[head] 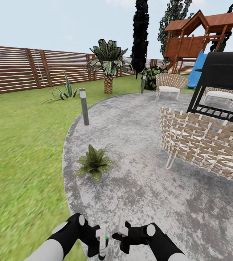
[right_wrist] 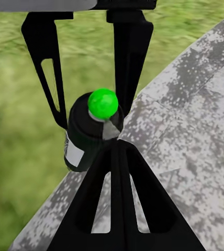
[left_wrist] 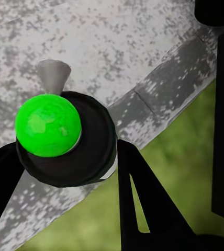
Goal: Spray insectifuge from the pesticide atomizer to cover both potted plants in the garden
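One spray bottle, the pesticide atomizer (head: 102, 242), sits low in the head view in the left gripper (head: 101, 245). Dark lower body, pale label, black upper part; a bright green dot shows on its head in all three views (left_wrist: 48, 125) (right_wrist: 102, 103). The label is too small to read. In the left wrist view, black fingers (left_wrist: 143, 201) flank the dark round body on both sides, jaws pinching it. The right gripper (head: 121, 229) hangs just beside the bottle; its two black fingers show, closed together.

Both grippers hover over the edge where the gravel patio (head: 138, 181) meets the lawn (head: 22, 152). Ahead, one potted plant (head: 94, 163), a low green rosette, stands on the gravel near that edge. Farther: grey bollard (head: 84, 106), woven chair (head: 203, 145), black grill (head: 223, 81), slatted fence (head: 22, 69).
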